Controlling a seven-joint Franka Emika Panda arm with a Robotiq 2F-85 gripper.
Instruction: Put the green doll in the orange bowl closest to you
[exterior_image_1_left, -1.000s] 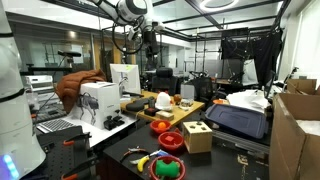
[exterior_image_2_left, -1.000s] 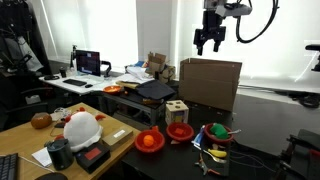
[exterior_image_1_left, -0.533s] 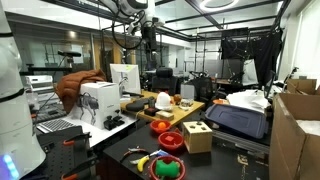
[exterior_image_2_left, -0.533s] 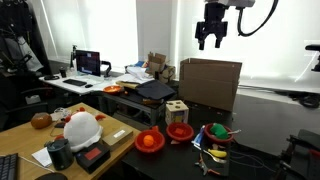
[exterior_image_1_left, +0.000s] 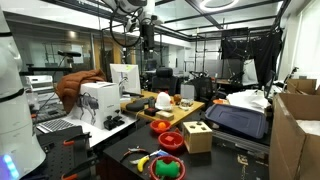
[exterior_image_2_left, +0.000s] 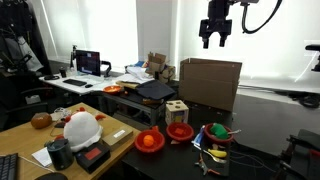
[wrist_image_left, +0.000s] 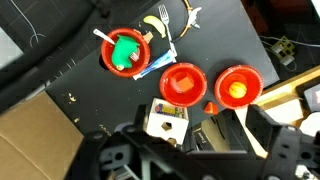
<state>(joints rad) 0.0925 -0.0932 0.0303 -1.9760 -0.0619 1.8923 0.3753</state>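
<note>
My gripper (exterior_image_2_left: 217, 40) hangs high over the work table, its two fingers spread with nothing between them: released and empty. In both exterior views it has climbed over the last second, while nothing on the table (wrist_image_left: 90, 100) has shifted. I read that as a withdrawal, not an approach. Directly below me the wrist view shows a wooden cube (wrist_image_left: 167, 120) with holes in its faces. Beyond the cube, three red-orange bowls stand in a loose row on the dark surface. The green doll (wrist_image_left: 125, 50) lies inside the orange bowl (wrist_image_left: 110, 66) at one end of that row, with a pale stick-like item resting across it. What that item is I cannot tell. In an exterior view the same bowl (exterior_image_1_left: 178, 172) holds the doll (exterior_image_1_left: 163, 167), sits nearest the camera and looks the largest. The middle bowl (wrist_image_left: 183, 70) stands just beside the orange bowl. The far bowl (wrist_image_left: 222, 80) holds a small orange lump (wrist_image_left: 237, 90). A yellow banana (wrist_image_left: 155, 22) lies on the table near the orange bowl, outside its rim. Because the doll is already contained and my fingers are free of it, I judge the placement complete. If a different bowl were meant, the doll would have to be lifted out again.
</note>
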